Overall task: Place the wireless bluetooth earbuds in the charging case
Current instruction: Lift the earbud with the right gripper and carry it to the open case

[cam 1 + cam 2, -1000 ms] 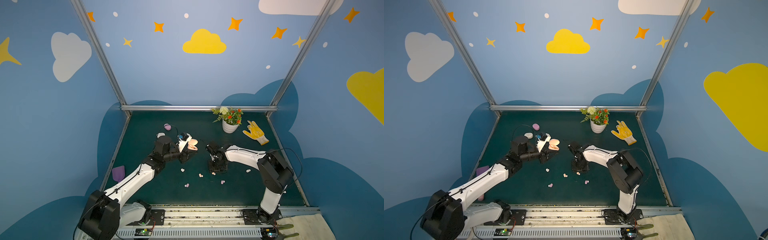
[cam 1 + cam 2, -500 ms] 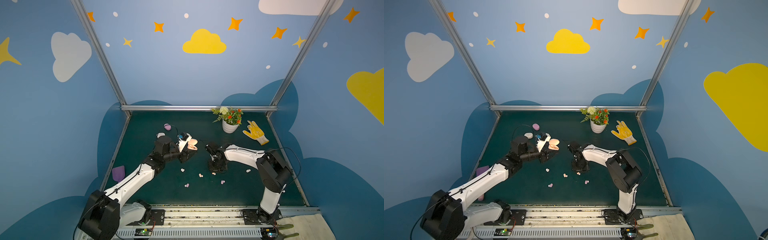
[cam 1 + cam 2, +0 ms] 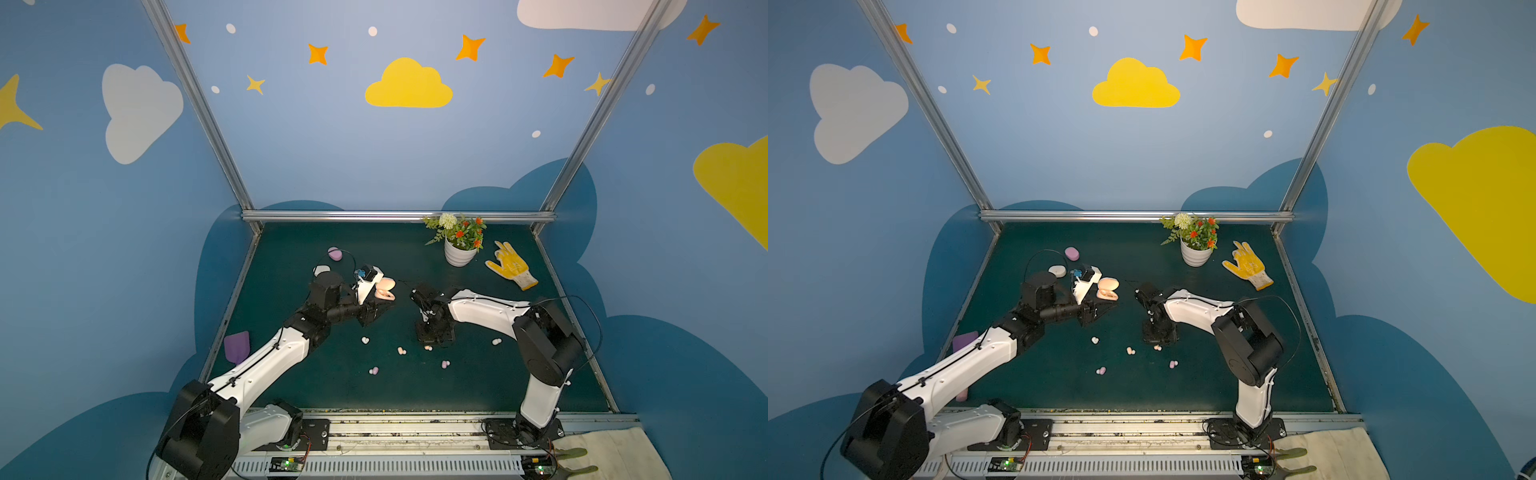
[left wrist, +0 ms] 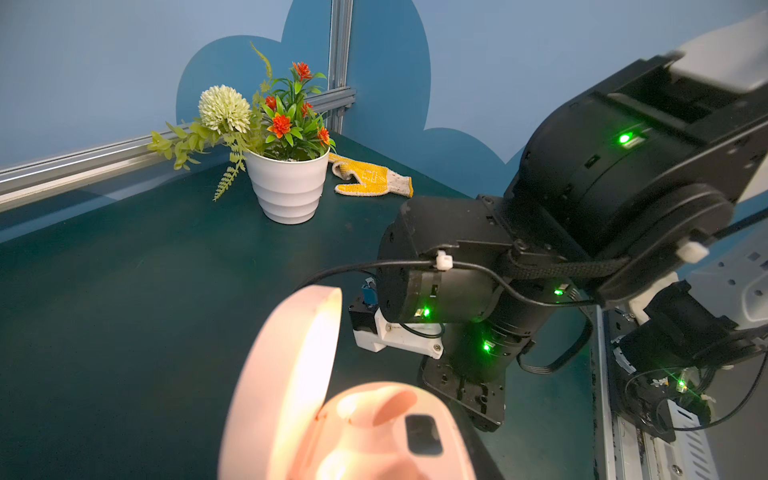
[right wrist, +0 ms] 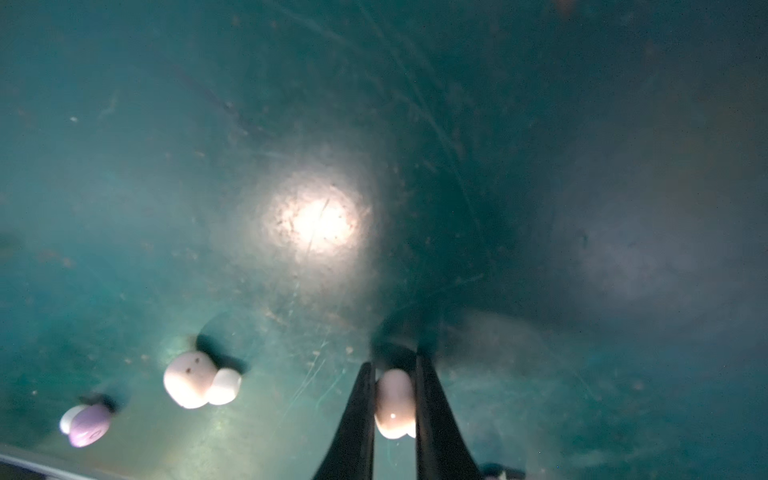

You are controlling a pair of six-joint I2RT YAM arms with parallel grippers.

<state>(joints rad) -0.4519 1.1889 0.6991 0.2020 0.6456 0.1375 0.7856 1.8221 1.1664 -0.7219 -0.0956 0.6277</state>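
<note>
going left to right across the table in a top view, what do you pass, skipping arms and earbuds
purple pad → lilac case → open peach case → flower pot → yellow glove; white case left out, it overlaps the lilac one

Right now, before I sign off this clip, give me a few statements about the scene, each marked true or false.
1. The right jaws are closed on a pale pink earbud. True.
2. The peach-pink case has its lid shut. False: the lid stands open.
3. The yellow glove lies inside the flower pot. False: it lies on the mat, apart from the pot.
4. A lilac case lies closed on the mat. True.
</note>
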